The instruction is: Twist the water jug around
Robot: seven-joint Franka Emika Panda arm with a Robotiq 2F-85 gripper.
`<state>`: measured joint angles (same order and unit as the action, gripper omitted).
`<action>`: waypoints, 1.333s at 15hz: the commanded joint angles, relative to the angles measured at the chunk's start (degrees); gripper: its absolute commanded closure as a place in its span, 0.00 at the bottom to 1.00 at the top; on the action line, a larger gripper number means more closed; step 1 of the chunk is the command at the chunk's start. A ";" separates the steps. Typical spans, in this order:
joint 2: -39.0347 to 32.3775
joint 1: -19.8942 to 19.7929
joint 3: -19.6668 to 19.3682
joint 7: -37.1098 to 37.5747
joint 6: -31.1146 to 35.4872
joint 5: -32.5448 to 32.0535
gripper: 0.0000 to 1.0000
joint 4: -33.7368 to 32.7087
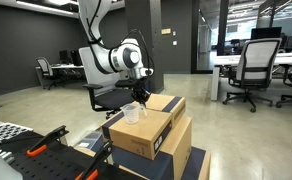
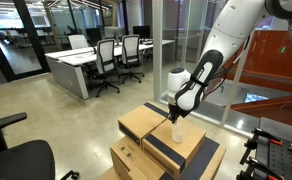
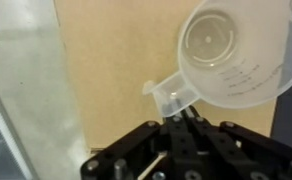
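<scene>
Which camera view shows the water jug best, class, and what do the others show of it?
The wrist view: the water jug fills the upper right, seen from above, its projecting tab pinched by the gripper. In both exterior views it is only a small pale shape on the cardboard box under the gripper.

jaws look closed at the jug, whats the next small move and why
Probably a slow wrist rotation that swings the water jug around in place. In the wrist view the gripper is shut on the lip jutting from the jug's rim, and the jug stands upright on the cardboard box, so the grip seems made and only the turning remains.
</scene>
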<state>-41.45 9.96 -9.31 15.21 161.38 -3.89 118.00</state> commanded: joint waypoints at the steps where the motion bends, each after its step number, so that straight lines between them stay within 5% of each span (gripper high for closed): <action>1: 1.79 -0.63 0.42 -0.96 -1.41 0.26 0.94 1.40; 20: 4.30 -0.15 -0.83 0.60 -4.37 -0.37 0.94 5.74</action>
<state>-38.55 9.53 -9.70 15.23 158.38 -3.93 122.44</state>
